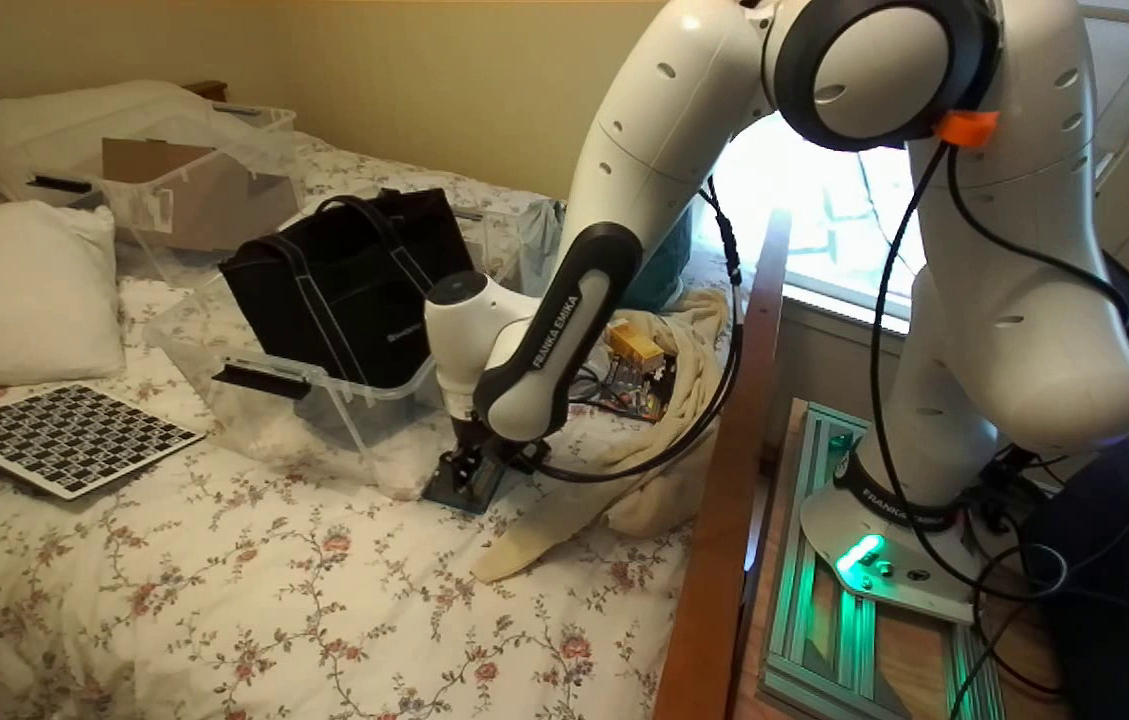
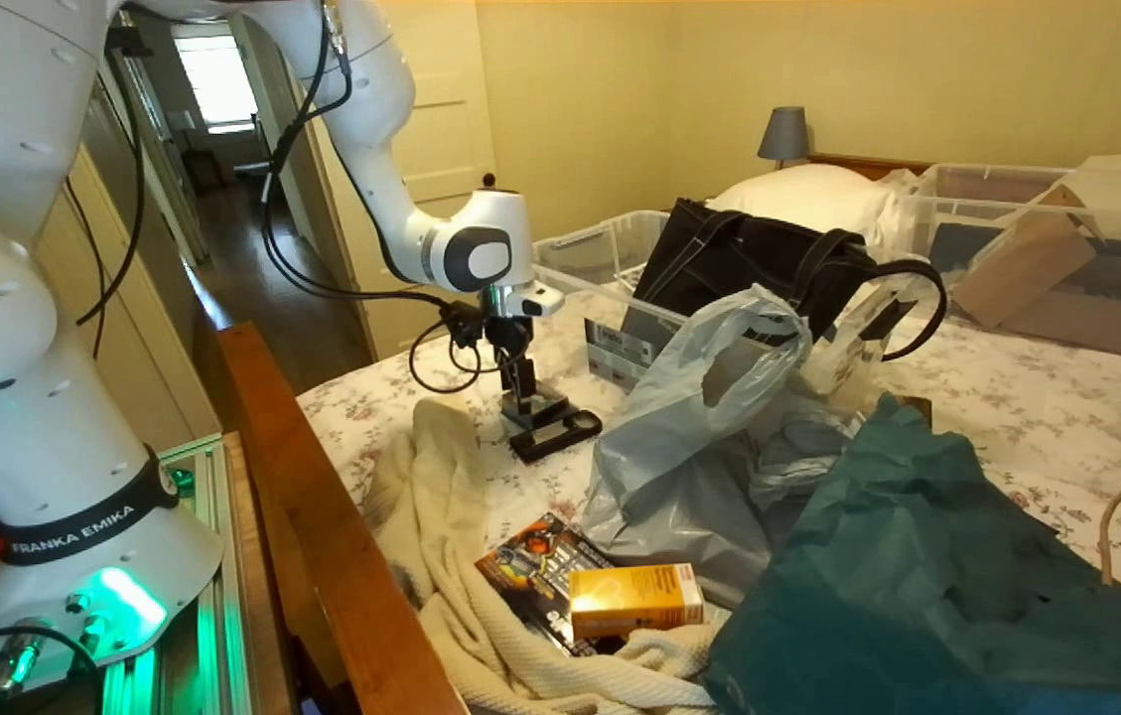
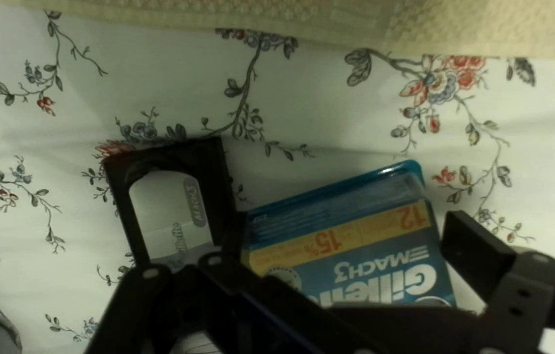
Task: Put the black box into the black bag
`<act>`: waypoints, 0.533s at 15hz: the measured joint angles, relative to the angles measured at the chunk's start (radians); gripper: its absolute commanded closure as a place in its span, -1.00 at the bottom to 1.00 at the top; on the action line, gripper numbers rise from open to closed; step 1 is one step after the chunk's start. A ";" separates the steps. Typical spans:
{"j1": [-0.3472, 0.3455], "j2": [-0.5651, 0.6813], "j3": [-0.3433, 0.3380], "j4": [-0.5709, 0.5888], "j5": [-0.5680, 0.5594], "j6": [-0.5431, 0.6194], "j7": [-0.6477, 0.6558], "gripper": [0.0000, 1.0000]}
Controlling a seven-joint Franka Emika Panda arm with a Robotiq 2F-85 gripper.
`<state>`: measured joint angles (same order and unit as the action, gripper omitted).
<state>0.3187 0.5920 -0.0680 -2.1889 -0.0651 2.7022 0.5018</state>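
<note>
Lying flat on the bedspread, the black box point(image 3: 356, 250) looks dark blue up close, with a yellow strip and pale Gillette lettering. My gripper point(image 3: 353, 241) reaches down over it with jaws apart, one on each side; whether they touch its edges I cannot tell. The box's lower part is hidden behind the gripper. In the exterior views the box point(image 2: 542, 407) shows as a dark slab under the gripper point(image 1: 472, 470). The black bag point(image 1: 344, 300) leans inside a clear bin, handles up; its inside is hidden in both exterior views point(image 2: 749, 263).
A black windowed holder point(image 3: 201, 155) lies right beside the box. The clear bin's wall point(image 1: 319, 435) rises close to the gripper. Around stand a grey plastic bag point(image 2: 679, 477), a teal bag point(image 2: 917, 556), a cream blanket point(image 2: 441, 477), a yellow box point(image 2: 634, 601) and a wooden rail point(image 1: 734, 480).
</note>
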 measured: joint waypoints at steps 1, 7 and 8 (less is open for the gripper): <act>0.001 0.005 0.000 0.003 0.000 0.007 0.000 -1.00; 0.004 0.036 -0.001 0.007 0.000 0.086 0.000 -0.46; 0.004 0.038 -0.001 0.007 0.000 0.087 0.000 -0.34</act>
<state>0.3223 0.6304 -0.0692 -2.1819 -0.0653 2.7892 0.5015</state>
